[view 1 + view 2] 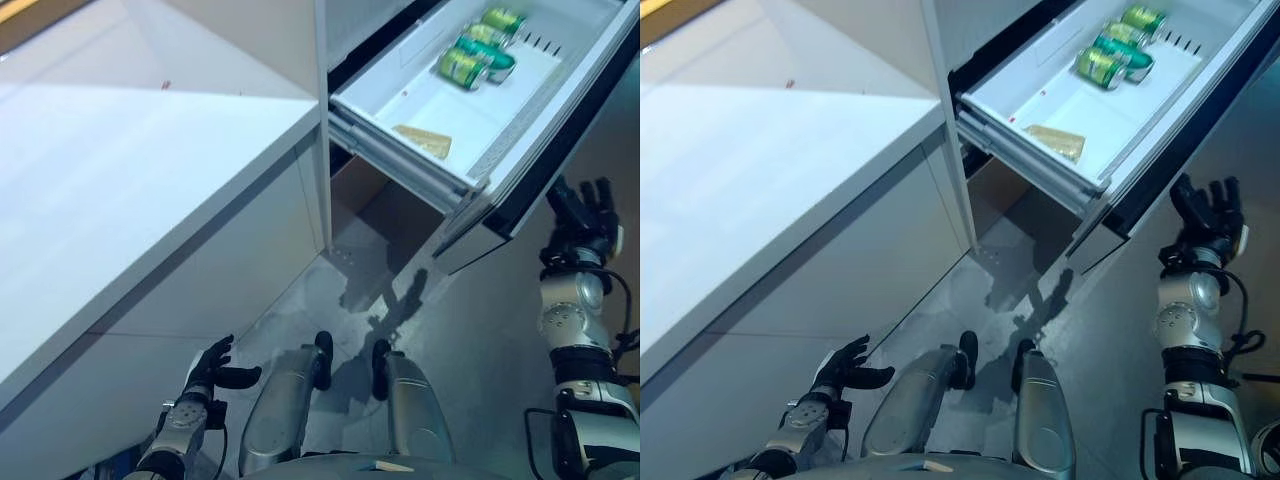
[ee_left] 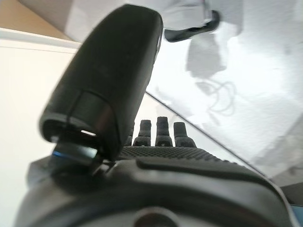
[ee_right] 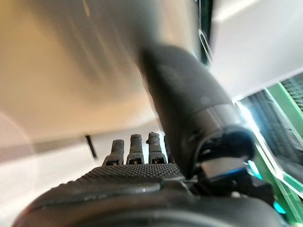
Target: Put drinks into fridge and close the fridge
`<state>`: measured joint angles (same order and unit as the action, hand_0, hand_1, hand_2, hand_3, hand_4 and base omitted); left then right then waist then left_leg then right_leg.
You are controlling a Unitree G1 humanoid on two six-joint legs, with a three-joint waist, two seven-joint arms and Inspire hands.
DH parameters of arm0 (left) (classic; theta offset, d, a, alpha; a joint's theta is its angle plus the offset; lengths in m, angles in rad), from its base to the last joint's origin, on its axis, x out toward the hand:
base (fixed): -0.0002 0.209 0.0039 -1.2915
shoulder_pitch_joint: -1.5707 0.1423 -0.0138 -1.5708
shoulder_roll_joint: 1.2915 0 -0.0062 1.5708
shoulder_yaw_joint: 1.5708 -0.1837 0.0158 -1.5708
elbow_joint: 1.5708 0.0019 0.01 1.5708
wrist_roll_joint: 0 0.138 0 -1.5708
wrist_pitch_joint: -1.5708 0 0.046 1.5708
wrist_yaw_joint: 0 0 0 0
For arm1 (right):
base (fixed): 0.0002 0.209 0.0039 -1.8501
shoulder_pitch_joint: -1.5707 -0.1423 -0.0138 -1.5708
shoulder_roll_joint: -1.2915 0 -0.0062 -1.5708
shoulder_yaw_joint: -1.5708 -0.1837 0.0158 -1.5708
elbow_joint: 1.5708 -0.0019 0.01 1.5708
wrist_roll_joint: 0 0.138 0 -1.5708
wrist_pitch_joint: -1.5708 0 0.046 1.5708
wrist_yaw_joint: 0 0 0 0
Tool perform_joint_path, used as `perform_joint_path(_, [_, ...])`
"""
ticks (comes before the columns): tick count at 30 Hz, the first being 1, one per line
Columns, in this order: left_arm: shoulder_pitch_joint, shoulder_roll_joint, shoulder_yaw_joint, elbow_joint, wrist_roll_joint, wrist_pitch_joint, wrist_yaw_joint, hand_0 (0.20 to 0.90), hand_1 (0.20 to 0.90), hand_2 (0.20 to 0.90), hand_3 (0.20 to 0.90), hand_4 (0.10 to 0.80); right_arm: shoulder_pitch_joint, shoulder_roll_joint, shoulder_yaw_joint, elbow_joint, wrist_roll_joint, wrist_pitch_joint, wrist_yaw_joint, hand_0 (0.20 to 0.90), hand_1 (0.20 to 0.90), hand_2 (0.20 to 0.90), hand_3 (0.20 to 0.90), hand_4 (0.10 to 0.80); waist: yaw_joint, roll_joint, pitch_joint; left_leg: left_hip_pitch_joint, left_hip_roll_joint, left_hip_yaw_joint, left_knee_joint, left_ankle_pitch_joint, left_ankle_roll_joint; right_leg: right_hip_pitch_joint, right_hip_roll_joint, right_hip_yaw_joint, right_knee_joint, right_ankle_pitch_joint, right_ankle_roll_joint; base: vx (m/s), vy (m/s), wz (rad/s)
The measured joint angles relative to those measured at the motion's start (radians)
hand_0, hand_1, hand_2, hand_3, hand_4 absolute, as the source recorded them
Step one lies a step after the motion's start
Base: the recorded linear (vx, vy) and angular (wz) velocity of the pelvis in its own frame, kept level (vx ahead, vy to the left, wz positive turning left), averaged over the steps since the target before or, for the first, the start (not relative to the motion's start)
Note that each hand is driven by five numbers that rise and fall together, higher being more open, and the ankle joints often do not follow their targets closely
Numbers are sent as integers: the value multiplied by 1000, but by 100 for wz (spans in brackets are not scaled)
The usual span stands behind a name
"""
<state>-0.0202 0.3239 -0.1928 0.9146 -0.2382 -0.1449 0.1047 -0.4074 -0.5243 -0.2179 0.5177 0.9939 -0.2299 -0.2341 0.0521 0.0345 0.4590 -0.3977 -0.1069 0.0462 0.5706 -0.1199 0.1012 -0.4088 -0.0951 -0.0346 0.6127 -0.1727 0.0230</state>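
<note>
Green cans (image 1: 478,48) lie on their sides at the far end of an open white fridge drawer (image 1: 420,105), pulled out at the upper right; they also show in the right eye view (image 1: 1116,45). My right hand (image 1: 585,215) is open and empty, raised just below and right of the drawer's dark front panel (image 1: 560,150), fingers straight. In its wrist view the fingers (image 3: 135,149) point at a pale surface. My left hand (image 1: 212,372) hangs low at the lower left, open and empty, beside the counter's side.
A white counter (image 1: 120,180) fills the left half, with its side panel (image 1: 180,310) running down to the grey floor (image 1: 470,340). A flat tan packet (image 1: 425,140) lies at the drawer's near end. A brown compartment (image 1: 360,190) opens below the drawer.
</note>
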Motion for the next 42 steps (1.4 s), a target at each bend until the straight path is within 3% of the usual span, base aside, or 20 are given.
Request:
perform_joint_path(10, [1, -3, -1, -52, -47, -20, 10, 900, 900, 900, 900, 800, -106, -3, 62, -41, 4, -16, 128, 900, 900, 900, 900, 800, 2, 15, 58, -89, -5, -14, 35, 0, 1, -83, 1, -5, 34, 4, -6, -24, 31, -5])
perform_joint_path(20, [0, -8, -8, -66, -79, -28, 9, 900, 900, 900, 900, 800, -157, -37, 162, -55, -86, -10, 130, 900, 900, 900, 900, 800, 19, 25, 65, -96, -17, -69, 33, 13, -18, -78, 2, -40, 29, 11, -17, 26, 11, 6])
perform_joint_path(28, [-4, -2, -7, -62, -85, -29, 3, 900, 900, 900, 900, 800, -263, -104, 256, -46, -141, 75, 130, 900, 900, 900, 900, 800, 63, 37, 74, -60, -28, -133, -25, 43, -41, -17, 0, -97, -27, 12, -20, 66, 6, 19])
perform_joint_path(42, [-11, 6, -6, -58, -84, -34, -25, 900, 900, 900, 900, 800, -387, -128, 369, 41, -192, 83, 161, 900, 900, 900, 900, 800, 143, 26, 80, 95, -38, -222, -217, 97, -48, 168, -4, -193, -216, 24, -23, 69, -9, 20])
